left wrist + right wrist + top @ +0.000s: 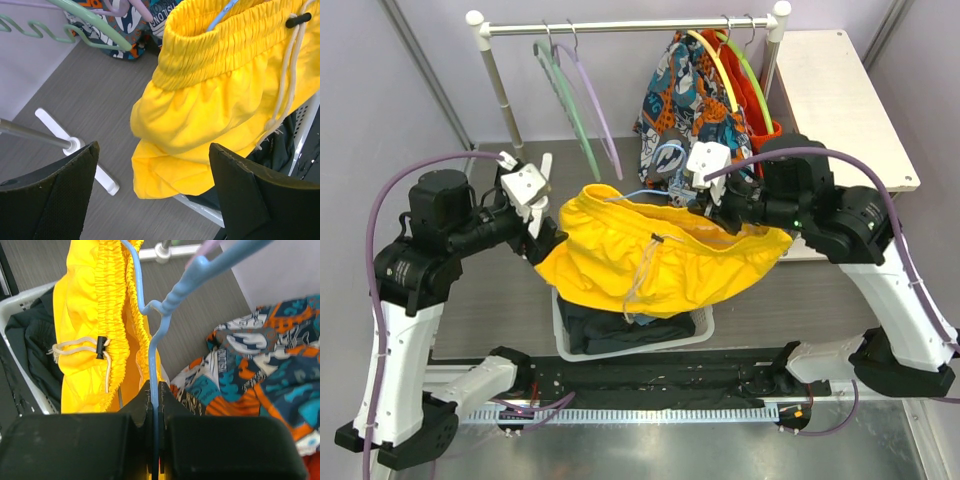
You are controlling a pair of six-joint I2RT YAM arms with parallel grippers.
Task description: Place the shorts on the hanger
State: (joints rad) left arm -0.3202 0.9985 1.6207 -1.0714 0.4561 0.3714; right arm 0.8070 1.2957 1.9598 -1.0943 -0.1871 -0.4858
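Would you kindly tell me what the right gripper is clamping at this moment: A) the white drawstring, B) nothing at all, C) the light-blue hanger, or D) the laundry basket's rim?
C: in the right wrist view the right gripper has its fingers closed on the thin wire of the light-blue hanger, which runs alongside the elastic waistband of the yellow shorts.

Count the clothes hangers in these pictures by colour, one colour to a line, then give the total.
mint-green hanger: 1
lilac hanger: 1
yellow hanger: 1
bright green hanger: 1
light-blue hanger: 1
Total: 5
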